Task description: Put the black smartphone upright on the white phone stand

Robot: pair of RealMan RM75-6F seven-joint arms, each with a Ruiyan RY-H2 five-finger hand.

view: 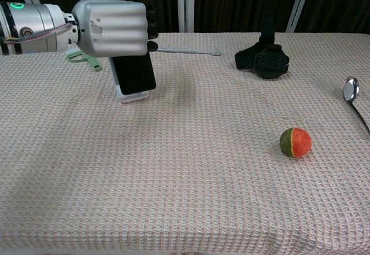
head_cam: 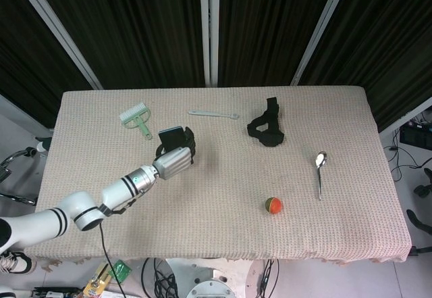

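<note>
My left hand point(view: 114, 28) point(head_cam: 177, 159) grips the top of the black smartphone point(view: 134, 73) point(head_cam: 171, 136), which stands nearly upright, leaning slightly. The phone's lower edge rests in the white phone stand point(view: 132, 96) on the left part of the table; only the stand's front lip shows below the phone in the chest view. In the head view the stand is hidden under the hand and phone. My right hand is in neither view.
A green brush point(head_cam: 137, 118) point(view: 84, 57) lies behind the hand. A pale flat tool point(head_cam: 213, 114) point(view: 188, 50), a black strap-like object point(head_cam: 266, 125) point(view: 263, 57), a spoon point(head_cam: 320, 169) point(view: 353, 96) and a red-green ball point(head_cam: 273, 205) point(view: 295, 142) lie to the right.
</note>
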